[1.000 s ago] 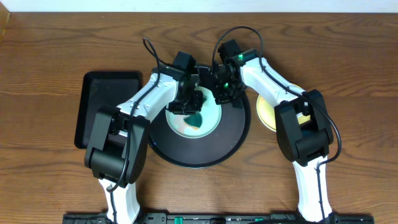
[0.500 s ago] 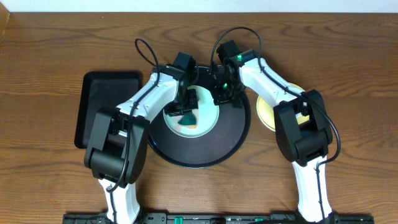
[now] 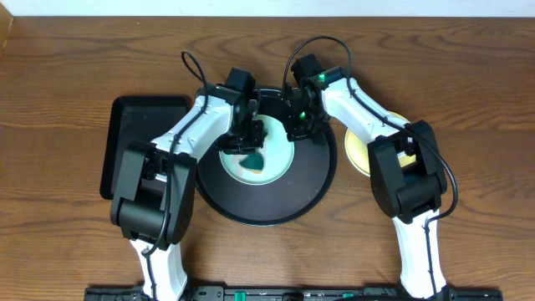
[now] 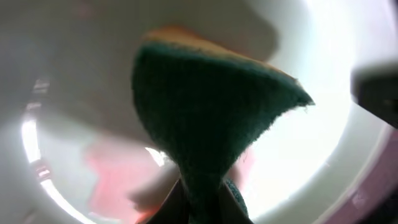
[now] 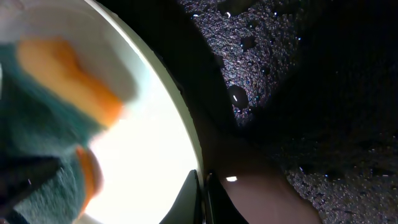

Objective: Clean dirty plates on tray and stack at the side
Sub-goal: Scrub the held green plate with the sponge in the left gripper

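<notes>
Two trays on brown wood-grain tabletop (image 3: 67, 75); pale wall strip (image 3: 251, 7) runs along the far edge. Far left: rectangular black tray (image 3: 134, 159), glossy. Centre: left gripper (image 3: 250, 140) clenched on teal sponge (image 3: 253, 159). Left wrist view shows its orange backing; the sponge is pressed onto mint plate (image 3: 280, 163). Red smear (image 4: 115, 177) on the plate's floor beside the sponge. Plate sits near middle of round black tray (image 3: 267, 205). Tray surface is pebbled and beaded with water drops (image 5: 239, 93). Right gripper (image 3: 294, 132) pinched on the plate's right rim. Right of the tray, on bare wood: yellow plate (image 3: 358, 150), partly under the right arm.
</notes>
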